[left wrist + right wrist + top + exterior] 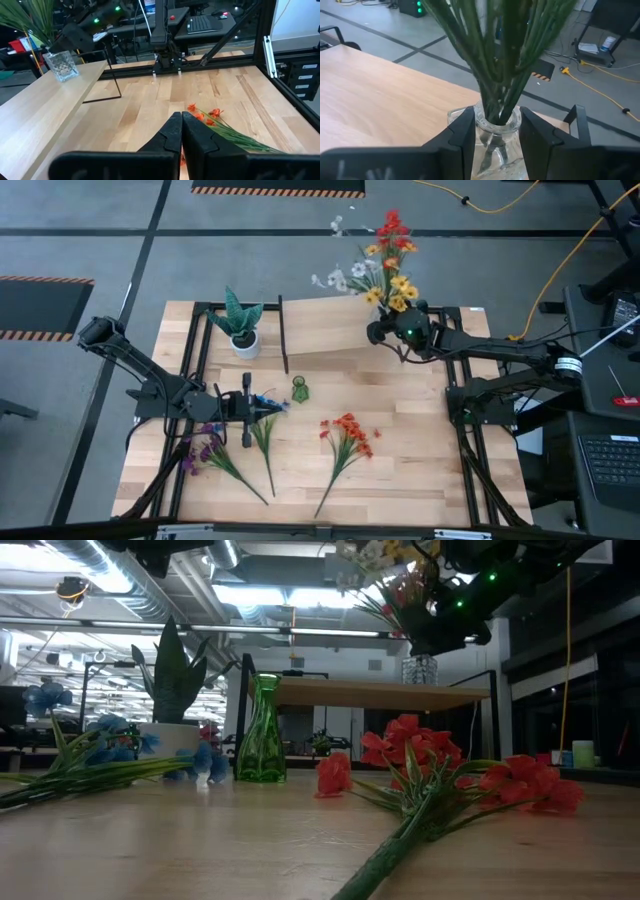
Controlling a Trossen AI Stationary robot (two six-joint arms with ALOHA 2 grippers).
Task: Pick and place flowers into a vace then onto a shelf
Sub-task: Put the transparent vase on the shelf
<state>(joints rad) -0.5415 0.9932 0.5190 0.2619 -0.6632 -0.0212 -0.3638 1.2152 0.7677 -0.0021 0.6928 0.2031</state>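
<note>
A clear glass vase (495, 131) with a bunch of red, yellow and white flowers (388, 265) stands on the light-wood shelf (325, 335). My right gripper (496, 127) is shut on its neck. My left gripper (181, 125) is shut and holds nothing that shows. It hovers over the table's left half, beside the blue sprig (266, 425). Purple flowers (205, 445) and red flowers (346, 436) lie flat on the table. A small green glass vase (300, 389) stands upright on the table in front of the shelf. My right gripper pinches the glass vase at its neck (479, 120), just under the rim, one finger on each side. The fingers (462, 132) come in about level from the table's right side. The vase is upright, and its base (420, 678) sits on the shelf.
A spiky green plant in a white pot (241, 323) stands at the shelf's left end. Black frame bars (196, 345) run along both sides of the table. Bare tabletop lies at the near right, past the red flowers.
</note>
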